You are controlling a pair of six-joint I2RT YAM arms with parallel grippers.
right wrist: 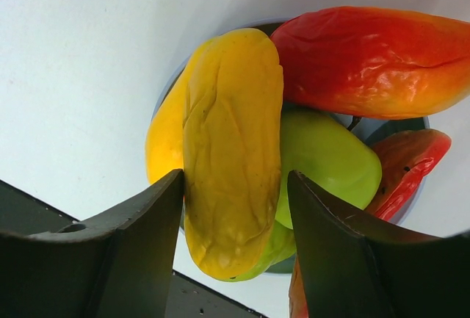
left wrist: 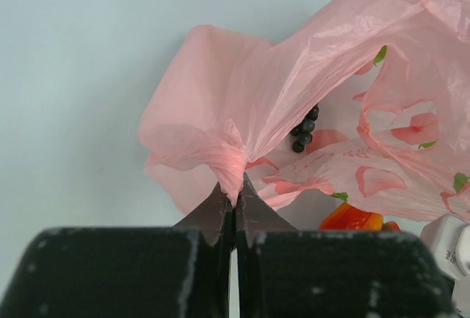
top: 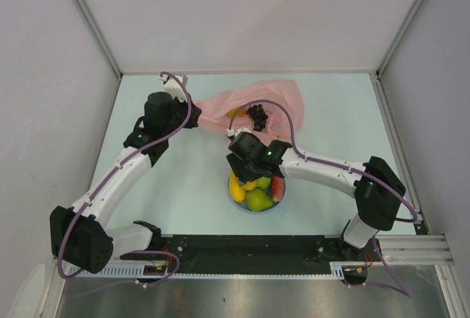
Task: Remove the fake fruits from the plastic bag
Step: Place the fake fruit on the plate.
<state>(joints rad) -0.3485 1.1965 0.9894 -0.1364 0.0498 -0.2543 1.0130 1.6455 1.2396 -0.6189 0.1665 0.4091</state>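
At the near side of the worktop (top: 192, 186), just ahead of the arm bases: one round light blue plate (top: 282, 199), mostly covered by its load.
- Contents: a long yellow oval fruit (right wrist: 231, 149) on top, a second yellow piece (right wrist: 163, 142) partly hidden behind it, a green fruit (right wrist: 327, 156) beneath, a large red-orange piece (right wrist: 374, 61), and a smaller red piece (right wrist: 407, 160) cut off by a finger.
- Right claw (right wrist: 235, 178): spread, with one finger on each side of the yellow oval fruit. Whether the pads touch it cannot be made out. From above, the claw body hides much of the plate.

Farther back, mid-worktop: one pink plastic bag (left wrist: 242, 90), crinkled and lying open, printed with red shapes.
- Left claw (left wrist: 235, 194): pressed together, pinching a gathered fold of the bag's near-left edge.
- Dark grape bunch (top: 258, 115): lies at the bag's mouth. The left wrist view shows only a few berries, the rest being veiled by film.
- Orange-yellow piece (left wrist: 352, 219): inside the bag, half hidden under the plastic, its kind unclear.
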